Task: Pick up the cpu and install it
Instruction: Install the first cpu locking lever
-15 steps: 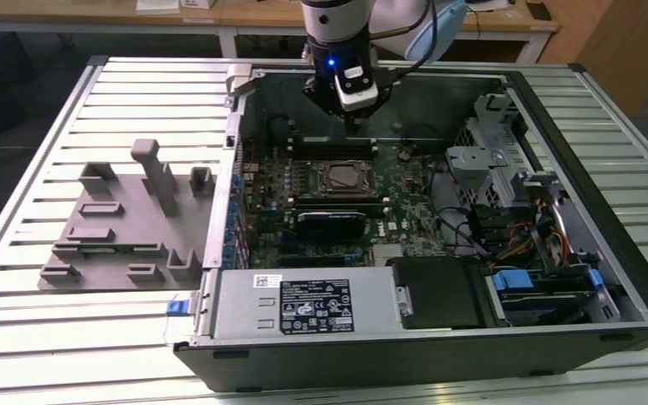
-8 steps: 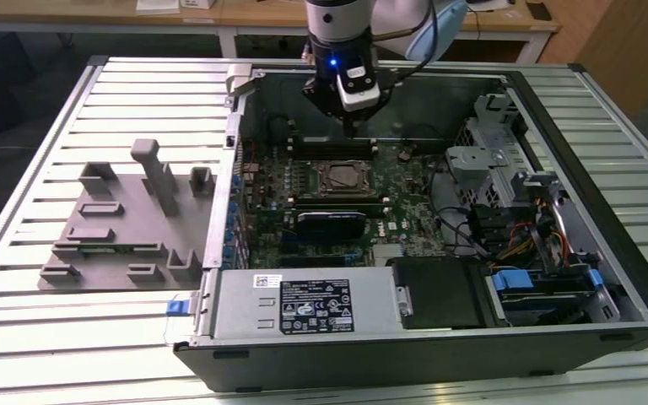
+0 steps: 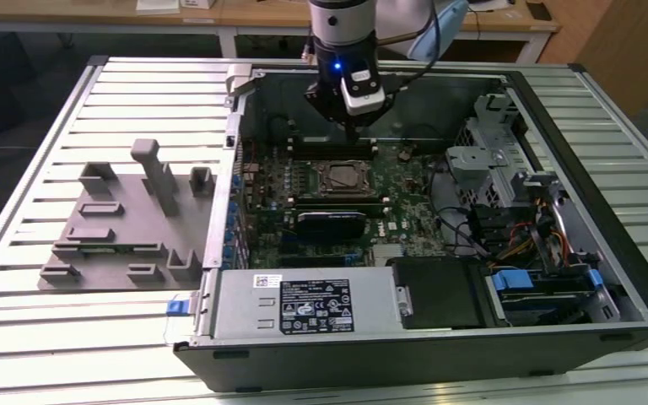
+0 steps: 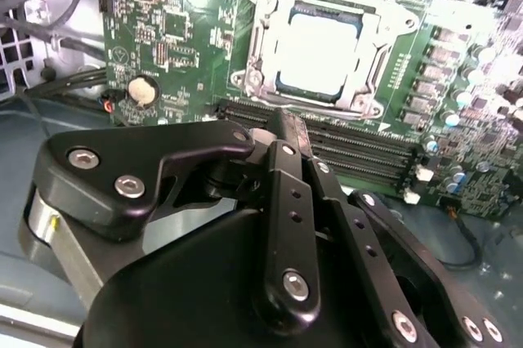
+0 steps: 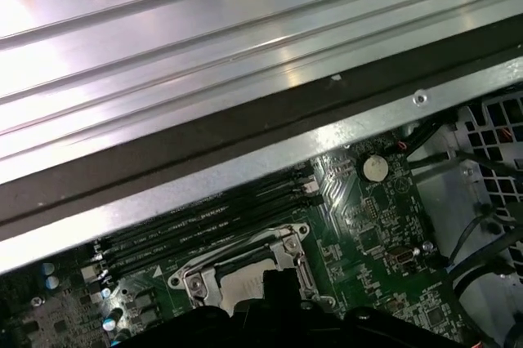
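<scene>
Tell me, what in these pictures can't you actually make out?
- Whether the cpu is fully seated in its socket: glare whitens its top in the second wrist view.
- The same socket's near half in the first wrist view: the black gripper body covers it.
- The gripper's tip in the exterior view: too small and dark against the case to read.
- The grey fixture block's slots: too small to tell what they hold.

The cpu (image 4: 320,47) gleams silver-white inside a green motherboard (image 4: 176,33); the tool (image 3: 353,126) is black; the fixture (image 3: 121,224) grey.
</scene>
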`<state>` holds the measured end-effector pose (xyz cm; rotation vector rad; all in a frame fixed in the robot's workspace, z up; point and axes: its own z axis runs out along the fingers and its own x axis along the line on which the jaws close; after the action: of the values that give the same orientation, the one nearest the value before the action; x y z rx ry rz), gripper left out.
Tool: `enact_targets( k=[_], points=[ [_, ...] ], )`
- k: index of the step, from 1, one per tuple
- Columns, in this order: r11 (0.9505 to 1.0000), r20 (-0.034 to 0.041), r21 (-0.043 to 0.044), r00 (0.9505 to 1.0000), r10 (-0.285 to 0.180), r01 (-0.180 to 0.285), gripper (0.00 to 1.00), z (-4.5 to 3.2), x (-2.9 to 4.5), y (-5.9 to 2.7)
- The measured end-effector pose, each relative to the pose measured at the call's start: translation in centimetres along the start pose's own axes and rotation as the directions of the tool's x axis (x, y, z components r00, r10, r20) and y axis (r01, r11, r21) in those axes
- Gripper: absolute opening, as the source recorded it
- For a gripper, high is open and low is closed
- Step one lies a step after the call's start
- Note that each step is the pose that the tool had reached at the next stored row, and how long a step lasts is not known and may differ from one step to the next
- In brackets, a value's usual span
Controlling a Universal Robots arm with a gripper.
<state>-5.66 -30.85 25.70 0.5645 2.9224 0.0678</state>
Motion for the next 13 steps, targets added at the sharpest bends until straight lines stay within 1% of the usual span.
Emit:
enact_targets(
  k=[3,4,6,7,10,13],
  points=[
    [1.0000,-0.0098,0.0090,1.0000,-0.001,0.001,0.11,0.06,-0.23,-0.23],
    [0.9999,-0.0185,0.0169,0.9998,-0.001,0.001,0.11,0.11,-0.44,-0.48],
    [0.9998,-0.0240,0.0200,0.9997,-0.001,0.002,0.11,0.15,-0.61,-0.80],
    [0.9998,-0.0279,0.0221,0.9996,-0.001,0.002,0.11,0.17,-0.69,-0.94],
    [0.9995,-0.0424,0.0314,0.9991,-0.001,0.002,0.11,0.26,-0.86,-1.18],
    [0.9992,-0.0502,0.0410,0.9987,-0.001,0.004,0.11,0.30,-0.93,-1.30]
  ],
)
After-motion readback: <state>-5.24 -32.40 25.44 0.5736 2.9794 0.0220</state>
